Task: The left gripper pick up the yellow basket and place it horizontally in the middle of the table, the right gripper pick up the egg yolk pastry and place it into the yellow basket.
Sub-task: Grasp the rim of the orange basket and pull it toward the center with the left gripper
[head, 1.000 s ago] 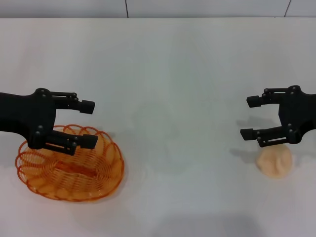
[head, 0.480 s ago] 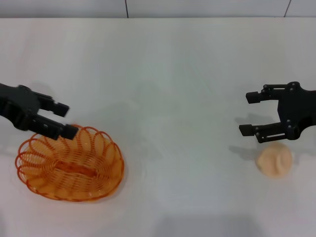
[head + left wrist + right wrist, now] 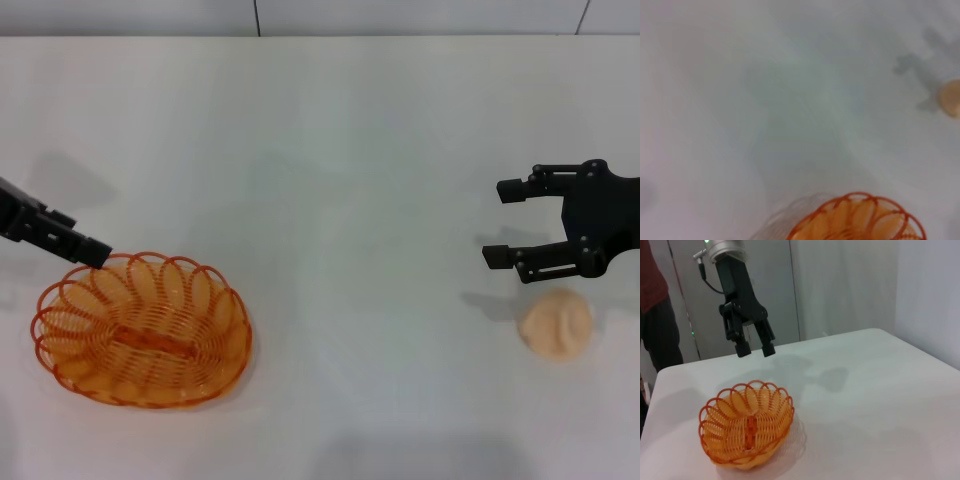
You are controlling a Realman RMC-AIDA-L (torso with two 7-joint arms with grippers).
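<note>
Since a moment ago the left gripper [image 3: 755, 349] has pulled back toward nine o'clock and now hangs clear of the yellow basket [image 3: 140, 328], its fingers parted and holding nothing. That basket sits upright on the table [image 3: 330, 150] at about eight o'clock. Over at four o'clock the right gripper [image 3: 505, 220] hovers with its fingers spread, well above the table near the egg yolk pastry [image 3: 556, 324], not touching it.

A person in a dark red shirt and dark trousers [image 3: 652, 305] stands beyond the left gripper [image 3: 756, 351], off to one side. Tall pale grey wall panels [image 3: 775, 290] rise behind that gripper, with a plain white wall [image 3: 930, 290] farther along.
</note>
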